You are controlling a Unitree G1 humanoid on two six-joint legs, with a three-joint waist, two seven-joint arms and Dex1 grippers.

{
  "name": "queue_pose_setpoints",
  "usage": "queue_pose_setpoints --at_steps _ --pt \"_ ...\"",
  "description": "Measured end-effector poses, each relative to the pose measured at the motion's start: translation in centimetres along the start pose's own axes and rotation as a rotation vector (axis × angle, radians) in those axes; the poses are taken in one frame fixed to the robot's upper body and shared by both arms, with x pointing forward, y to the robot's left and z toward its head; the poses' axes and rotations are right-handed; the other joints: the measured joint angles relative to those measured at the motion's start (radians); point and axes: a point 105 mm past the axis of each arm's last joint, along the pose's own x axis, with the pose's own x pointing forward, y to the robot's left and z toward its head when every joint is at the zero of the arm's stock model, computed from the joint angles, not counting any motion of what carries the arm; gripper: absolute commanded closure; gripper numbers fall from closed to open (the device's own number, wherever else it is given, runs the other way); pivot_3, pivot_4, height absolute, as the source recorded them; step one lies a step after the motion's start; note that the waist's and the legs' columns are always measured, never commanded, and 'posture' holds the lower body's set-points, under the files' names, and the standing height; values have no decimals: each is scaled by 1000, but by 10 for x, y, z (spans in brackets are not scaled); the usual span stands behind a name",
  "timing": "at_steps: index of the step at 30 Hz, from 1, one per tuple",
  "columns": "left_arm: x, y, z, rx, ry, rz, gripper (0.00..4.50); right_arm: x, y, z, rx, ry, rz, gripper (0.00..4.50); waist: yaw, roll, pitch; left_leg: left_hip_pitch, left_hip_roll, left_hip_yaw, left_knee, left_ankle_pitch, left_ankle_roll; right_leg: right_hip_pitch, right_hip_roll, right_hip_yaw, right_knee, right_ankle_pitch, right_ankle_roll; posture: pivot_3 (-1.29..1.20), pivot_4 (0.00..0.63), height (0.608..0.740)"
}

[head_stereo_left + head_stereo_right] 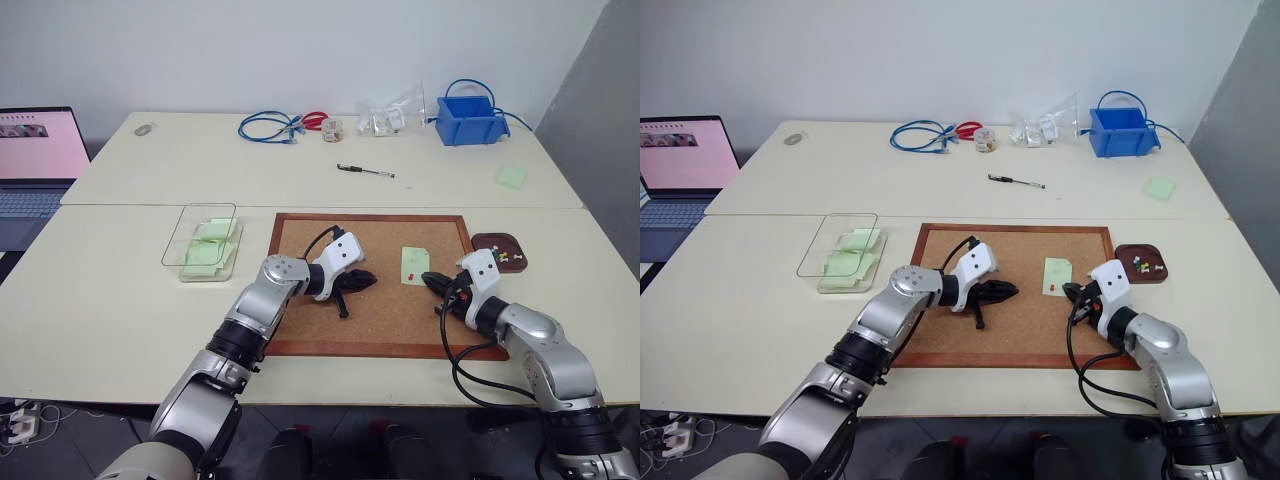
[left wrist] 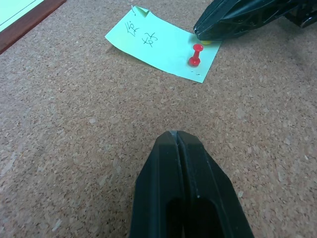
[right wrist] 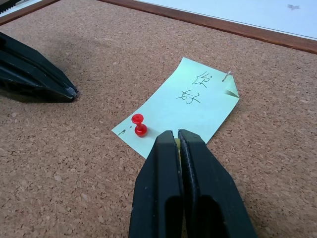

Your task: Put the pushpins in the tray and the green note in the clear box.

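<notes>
The green note (image 3: 193, 106) lies on the cork board (image 1: 370, 320), with a red pushpin (image 3: 139, 124) stuck in one corner. My right gripper (image 3: 177, 136) sits at the note's near edge, shut on a yellow pushpin (image 2: 205, 42) whose head peeks out between the fingertips. My left gripper (image 2: 177, 135) is shut and empty, low over the bare cork to the left of the note. The dark brown tray (image 1: 483, 240) sits off the board's right edge with a few pushpins (image 1: 510, 258) in it. The clear box (image 1: 200, 240), left of the board, holds pale green slips.
Across the back of the table are a blue bin (image 1: 470, 120), plastic bags (image 1: 390, 118), a blue cable (image 1: 268, 127) and a pen (image 1: 365, 170). A square green pad (image 1: 511, 177) lies at the right. A laptop (image 1: 35, 160) stands at far left.
</notes>
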Motion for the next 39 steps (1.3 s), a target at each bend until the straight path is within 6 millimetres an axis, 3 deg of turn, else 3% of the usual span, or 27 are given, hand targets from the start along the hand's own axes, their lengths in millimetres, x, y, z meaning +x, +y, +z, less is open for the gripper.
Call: queue_pose_setpoints --at_steps 5,14,20,25,30,39 --pt "0 -1 -1 0 1 -2 4500 -4 -5 38 -60 -107 -27 4483 0 0 0 0 0 0 0 0 0 0 0 0 0 0 0 0 150 740" --pt "0 -2 -1 0 2 -2 4500 -5 -11 30 -42 -73 -62 4483 1 -1 -1 0 0 0 0 0 0 0 0 0 0 0 0 0 150 740" --pt "-1 -2 -2 3 2 -3 4500 -17 -71 12 -14 8 -396 4483 2 -1 -1 1 0 1 0 0 0 0 0 0 0 0 0 0 150 740" --pt "-1 -3 -2 6 3 -5 4500 -26 -110 9 32 23 -569 4483 3 0 -2 1 0 1 0 0 0 0 0 1 0 0 0 0 150 740" --pt "-1 -3 -2 7 4 -6 4500 -26 -121 6 58 25 -600 4483 3 0 -2 1 0 1 0 0 0 0 0 1 0 0 0 0 150 740" --pt "-1 -4 -2 6 3 -6 4500 -28 -125 3 74 32 -617 2805 2 0 -2 1 0 1 0 0 0 0 0 1 0 0 0 0 150 740"
